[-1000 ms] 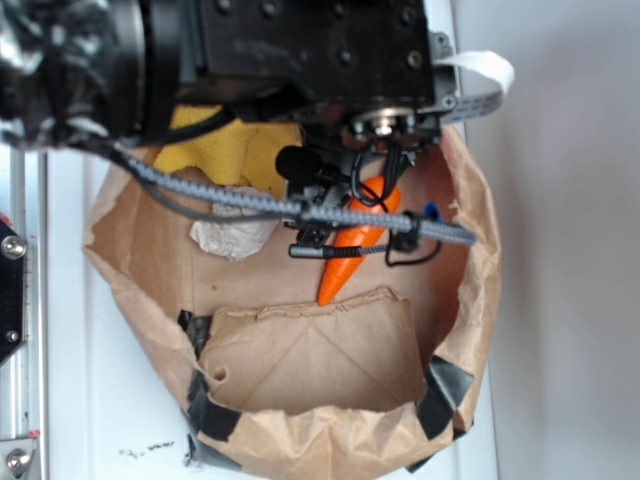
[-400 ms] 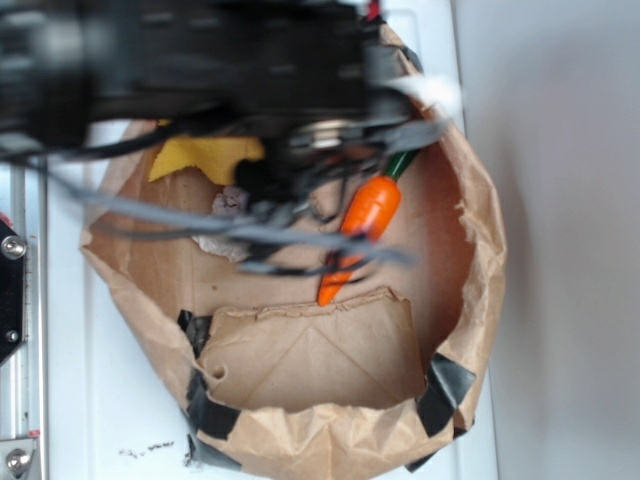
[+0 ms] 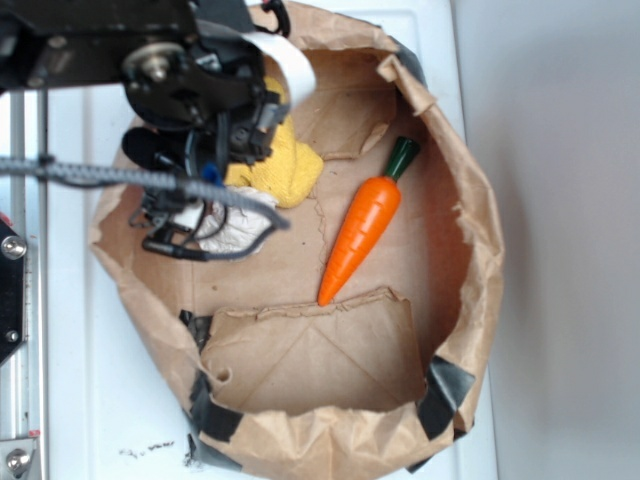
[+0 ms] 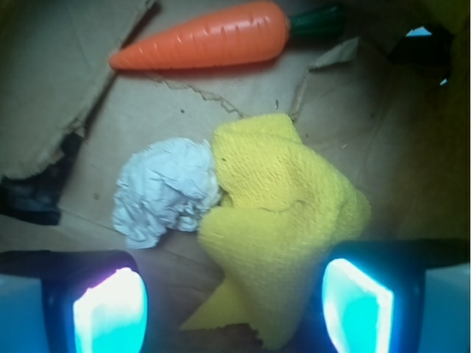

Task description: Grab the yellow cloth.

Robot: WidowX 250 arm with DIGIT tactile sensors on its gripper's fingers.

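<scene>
Fingers spread wide, the black gripper [image 4: 232, 309] straddles the crumpled yellow terry cloth [image 4: 283, 220], its six-o'clock corner between them, positioned for pinching.

Black arm [image 3: 120, 40] with grey braided cable [image 3: 110, 178], white ribbon cable [image 3: 290, 65], seemingly a silver screw

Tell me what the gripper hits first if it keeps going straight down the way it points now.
Most likely the yellow cloth: in the wrist view the open gripper frames its lower fold. The white paper wad sits just beside it, toward one finger. Depth is unclear.
</scene>
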